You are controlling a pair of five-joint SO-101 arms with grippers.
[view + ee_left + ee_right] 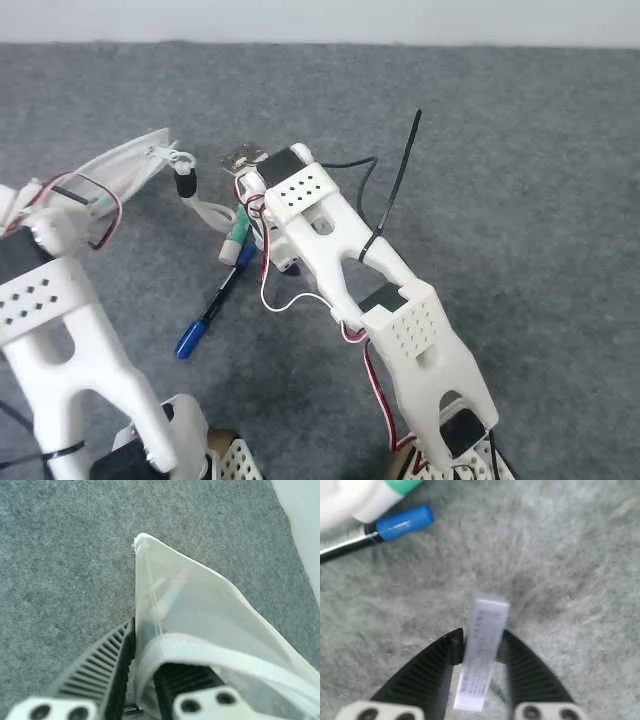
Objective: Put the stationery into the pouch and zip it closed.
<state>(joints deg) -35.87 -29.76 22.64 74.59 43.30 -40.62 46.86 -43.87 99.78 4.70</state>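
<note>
Over on the far left, the left claw (144, 642) is pinched shut on the edge of the white mesh pouch (195, 605). One ribbed black finger (107, 660) is outside the mesh and the other shows dark through it, just under the white zipper tape (225, 661). From above, the pouch (120, 170) points toward the middle of the grey carpet (520, 200), its metal zip pull (172, 155) at the tip.

The right claw (481, 635) is down at the carpet near the middle, a little right of that tip. Its jaws are nearly closed, gripping a small flat white printed piece (487, 612) that stands on end between them. I cannot tell what kind of stationery it is.

The rest is between the two arms:
- The pouch's white strap with a black clasp hangs just beside the zip pull.
- A green-and-white marker (235, 235) is a bit nearer, close against the right arm.
- A black pen with blue ends (210, 305) runs from the marker toward the near left.
</note>
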